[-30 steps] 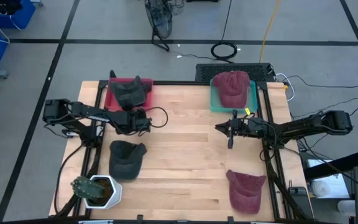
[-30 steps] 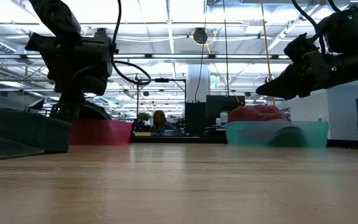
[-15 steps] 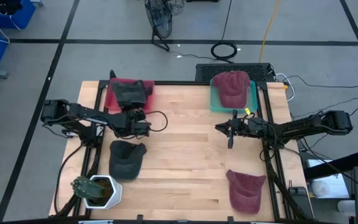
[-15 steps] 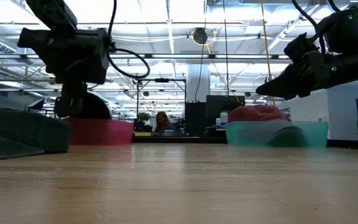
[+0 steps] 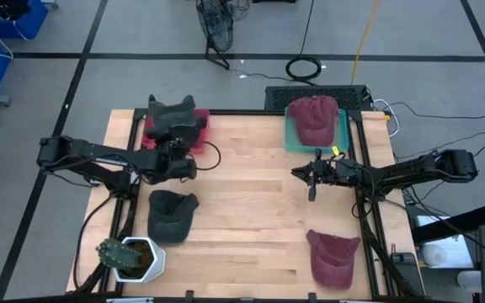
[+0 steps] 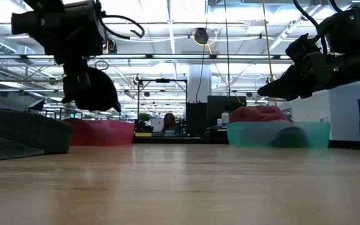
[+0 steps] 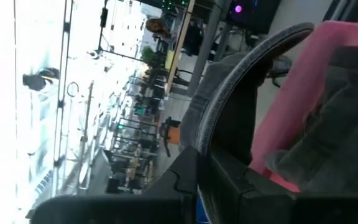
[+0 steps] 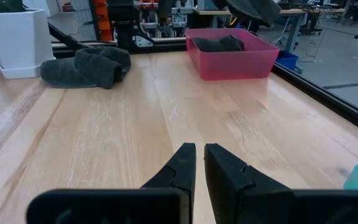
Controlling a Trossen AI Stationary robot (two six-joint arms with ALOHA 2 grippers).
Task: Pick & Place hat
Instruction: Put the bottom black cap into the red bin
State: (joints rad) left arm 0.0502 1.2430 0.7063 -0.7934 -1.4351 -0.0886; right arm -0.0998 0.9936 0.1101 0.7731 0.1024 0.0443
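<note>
My left gripper (image 5: 178,146) is shut on a dark grey hat (image 5: 175,116) and holds it in the air over the pink bin (image 5: 199,135) at the table's far left. In the low view the hat (image 6: 94,89) hangs below that gripper (image 6: 75,67). A second grey hat (image 8: 219,43) lies inside the pink bin (image 8: 232,59). A third grey hat (image 5: 171,215) rests on the table near the left edge. My right gripper (image 5: 311,182) is shut and empty, and hovers over the table right of centre. My left gripper pinches the dark grey hat at its curved edge (image 7: 211,127), where the dark rim runs down between the fingers (image 7: 229,180). The hat hangs below the fingers (image 6: 74,59), lifted clear of the pink bin and the table.
A red hat (image 5: 314,118) sits in a teal bin (image 5: 342,126) at the far right. Another red hat (image 5: 333,257) lies at the near right. A white planter (image 5: 133,257) stands at the near left corner. Bare wood (image 5: 251,210) lies in the middle.
My left gripper has risen, staying shut on the grey hat. The hat has gone from low at the pink bin to hanging clear above it. My right arm has kept still.
</note>
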